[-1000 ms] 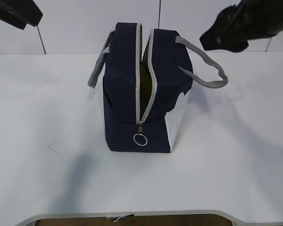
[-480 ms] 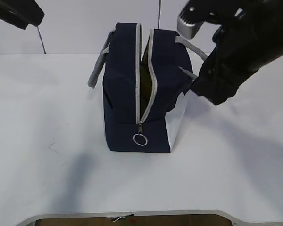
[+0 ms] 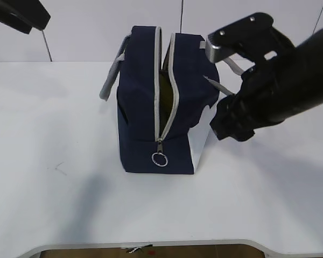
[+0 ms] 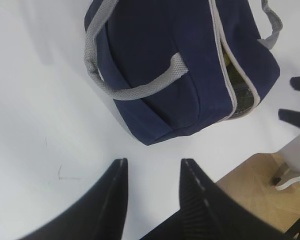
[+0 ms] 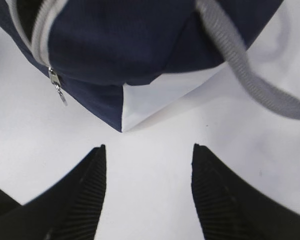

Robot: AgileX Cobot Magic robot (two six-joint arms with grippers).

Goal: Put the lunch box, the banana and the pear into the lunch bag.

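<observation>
Matte black arms throughout, bulky and angular. On the right arm (image 3: pixel 280 91), a silver-grey block with small dark screws set into a black bracket. Tapered black jaws on both wrists, inner faces finely ribbed, thin pale edging along the left pair.

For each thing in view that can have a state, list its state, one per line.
Navy-blue fabric lunch bag: upright on the white table, not held.
Grey zipper: open along the top and down the end; metal ring pull hanging low.
Bag contents: something dark and yellowish shows through the gap; cannot identify it.
Grey webbing handles: slack, drooping to either side.
Left gripper: open, empty, clear of the bag.
Right gripper: open, empty, beside the bag's white side panel.
</observation>
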